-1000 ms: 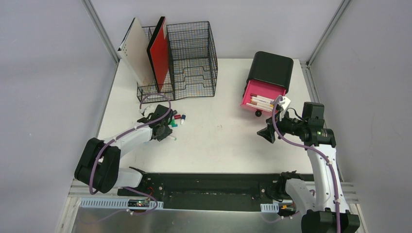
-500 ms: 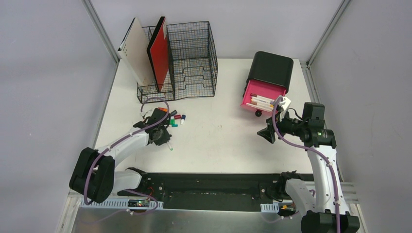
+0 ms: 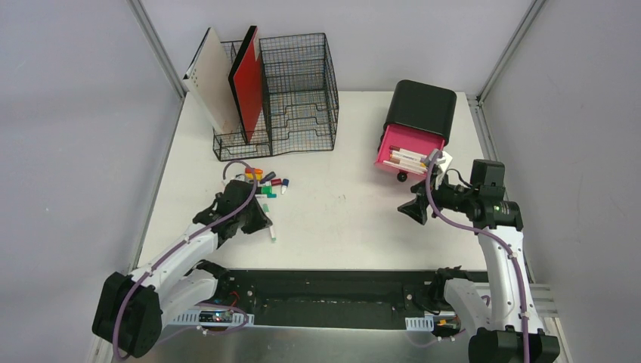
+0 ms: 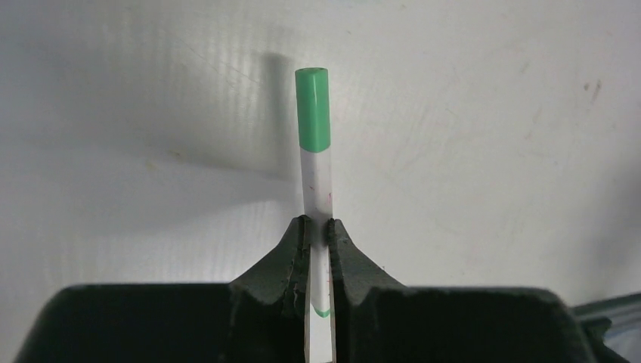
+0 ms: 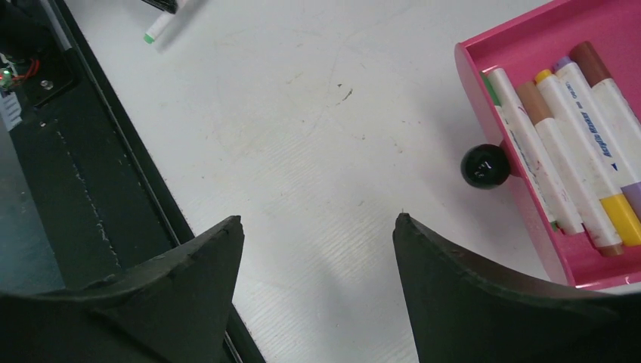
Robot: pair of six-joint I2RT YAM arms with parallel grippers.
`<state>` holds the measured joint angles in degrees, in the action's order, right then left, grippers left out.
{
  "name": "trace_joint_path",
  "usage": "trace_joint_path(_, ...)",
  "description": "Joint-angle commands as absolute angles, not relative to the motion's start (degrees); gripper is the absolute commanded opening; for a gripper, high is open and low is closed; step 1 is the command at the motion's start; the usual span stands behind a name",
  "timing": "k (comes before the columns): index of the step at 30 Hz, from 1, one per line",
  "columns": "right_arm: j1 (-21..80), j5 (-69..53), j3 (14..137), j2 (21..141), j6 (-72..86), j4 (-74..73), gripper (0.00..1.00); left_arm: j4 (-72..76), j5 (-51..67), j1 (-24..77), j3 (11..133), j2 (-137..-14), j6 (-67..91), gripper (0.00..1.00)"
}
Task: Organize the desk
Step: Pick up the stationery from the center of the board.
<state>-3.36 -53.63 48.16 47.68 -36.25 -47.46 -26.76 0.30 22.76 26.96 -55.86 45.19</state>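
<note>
The white desk [image 3: 348,219] holds a loose pile of coloured markers [image 3: 266,181] in front of the wire organizer. My left gripper [image 3: 258,219] is shut on a white marker with a green cap [image 4: 316,151]. The marker sticks out past the fingertips, just above the desk, near the front left. The same marker [image 5: 162,29] shows at the top left of the right wrist view. My right gripper [image 5: 317,219] hangs open and empty over bare desk, just in front of the open pink drawer [image 5: 484,83]. Several markers [image 5: 563,144] lie in that drawer.
A black wire-mesh organizer [image 3: 298,91] stands at the back left with a red folder [image 3: 248,83] and a white board [image 3: 212,79] in it. The black drawer box [image 3: 422,106] sits at the back right, its drawer knob [image 5: 484,166] facing my right gripper.
My left gripper closed on the green-capped marker and drew back from the pile toward the near edge, carrying it. The right arm stayed put.
</note>
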Motion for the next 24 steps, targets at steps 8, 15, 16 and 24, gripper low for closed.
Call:
trace_joint_path(8,-3.69,-66.66,47.33,49.6,-35.13,-46.84,0.77,4.4,20.42,22.98,17.11,-44.87,44.16,0.0)
trace_joint_path(15,-3.69,-71.36,45.76,51.45,-32.66,-44.52,0.77,18.45,15.76,34.6,17.2,-47.12,43.71,0.0)
trace_joint_path(16,-3.69,-71.89,45.52,51.73,-32.13,-44.04,0.77,19.75,12.88,38.29,17.72,-47.34,42.62,0.0)
trace_joint_path(24,-3.69,-76.25,44.18,51.83,-27.63,-40.27,0.78,30.57,2.45,52.13,22.68,-53.82,35.75,0.0)
